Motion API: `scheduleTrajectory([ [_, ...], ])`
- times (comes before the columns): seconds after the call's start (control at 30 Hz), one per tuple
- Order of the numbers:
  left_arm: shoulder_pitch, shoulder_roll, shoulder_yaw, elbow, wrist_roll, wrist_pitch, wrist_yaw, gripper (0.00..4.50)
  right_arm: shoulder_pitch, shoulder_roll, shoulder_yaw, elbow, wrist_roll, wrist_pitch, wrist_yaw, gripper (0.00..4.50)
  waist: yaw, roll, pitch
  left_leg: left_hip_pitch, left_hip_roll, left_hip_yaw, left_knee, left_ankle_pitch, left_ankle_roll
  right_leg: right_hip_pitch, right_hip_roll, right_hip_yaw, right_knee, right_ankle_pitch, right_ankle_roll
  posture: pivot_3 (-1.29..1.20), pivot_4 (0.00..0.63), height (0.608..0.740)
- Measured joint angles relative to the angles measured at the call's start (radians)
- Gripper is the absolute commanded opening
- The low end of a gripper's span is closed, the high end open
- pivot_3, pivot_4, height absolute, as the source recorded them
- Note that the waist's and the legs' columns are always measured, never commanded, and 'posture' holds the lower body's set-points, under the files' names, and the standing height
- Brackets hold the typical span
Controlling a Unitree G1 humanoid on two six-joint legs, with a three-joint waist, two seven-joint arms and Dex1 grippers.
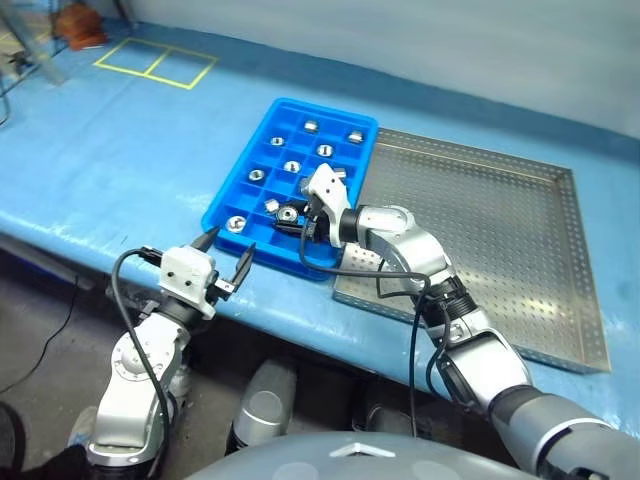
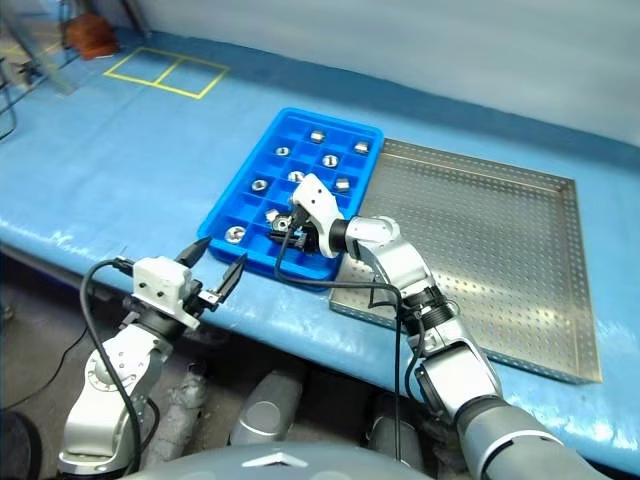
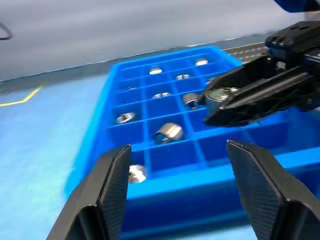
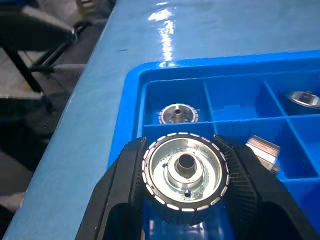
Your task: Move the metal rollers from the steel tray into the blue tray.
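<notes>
The right claw (image 4: 182, 200) is pinching a metal roller (image 4: 184, 172), bore facing the wrist, hovering above the blue tray (image 1: 222, 205)'s near row; an open compartment is lying directly beneath. The left claw (image 1: 225, 252), spread and empty, is waiting nearer.

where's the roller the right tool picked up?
The roller sits clamped in the right tool, over the near rows of the blue tray, beside the steel tray.

Right gripper (image 2: 287, 228) holds a metal roller (image 2: 284, 226) over the blue tray's (image 2: 232, 194) near compartments; steel tray (image 2: 520, 260) alongside; left gripper (image 2: 212, 262) open.
</notes>
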Motion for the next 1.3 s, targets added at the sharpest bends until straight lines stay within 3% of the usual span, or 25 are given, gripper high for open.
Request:
scheduleTrajectory([
  [0.13, 0.002, 0.005, 0.019, -0.011, -0.006, 0.011, -0.002, 3.35, 0.008, -0.028, 0.013, -0.003, -0.031, -0.003, 0.003, 1.72, 0.07, 0.0, -0.001, 0.0, 0.0, 0.002, 0.001, -0.002, -0.003, -0.005, -0.001, -0.001, -0.001, 0.0, 0.0, 0.64, 0.15, 0.74],
  [0.43, -0.045, 0.005, -0.019, -0.008, -0.005, 0.015, -0.024, 3.35, 0.023, -0.112, -0.027, -0.069, -0.008, 0.064, 0.037, 1.72, 0.154, -0.001, -0.001, -0.009, 0.002, 0.0, 0.001, -0.003, -0.006, -0.014, -0.001, -0.008, 0.0, -0.001, -0.001, 0.58, 0.15, 0.74],
  [0.83, -0.08, 0.005, -0.043, 0.029, -0.006, 0.014, -0.034, 3.35, 0.074, -0.21, -0.058, -0.131, 0.013, 0.156, 0.078, 1.72, 0.176, 0.0, -0.002, -0.016, 0.003, -0.006, 0.003, -0.002, -0.008, -0.013, -0.003, -0.02, 0.001, 0.0, 0.0, 0.54, 0.15, 0.74],
  [0.87, -0.08, 0.004, -0.045, 0.029, -0.006, 0.014, -0.036, 3.35, 0.078, -0.218, -0.058, -0.14, 0.013, 0.158, 0.078, 2.44, 0.176, 0.0, -0.002, -0.016, 0.003, -0.007, 0.003, -0.002, -0.008, -0.013, -0.003, -0.021, 0.001, 0.0, 0.0, 0.54, 0.15, 0.74],
  [1.0, -0.091, 0.004, -0.052, 0.035, -0.006, 0.014, -0.046, 3.35, 0.093, -0.237, -0.07, -0.163, 0.01, 0.165, 0.066, 3.52, 0.172, 0.0, -0.002, -0.015, 0.003, -0.007, 0.003, -0.002, -0.009, -0.012, -0.003, -0.021, 0.001, 0.0, -0.001, 0.49, 0.15, 0.74],
  [1.3, -0.196, -0.005, -0.138, 0.128, -0.008, 0.014, -0.104, 3.35, 0.201, -0.288, -0.173, -0.297, 0.067, 0.247, 0.015, 3.52, 0.155, 0.0, -0.002, -0.016, 0.003, -0.009, 0.005, -0.002, -0.008, -0.01, -0.004, -0.023, 0.001, 0.0, -0.001, 0.34, 0.15, 0.74],
])
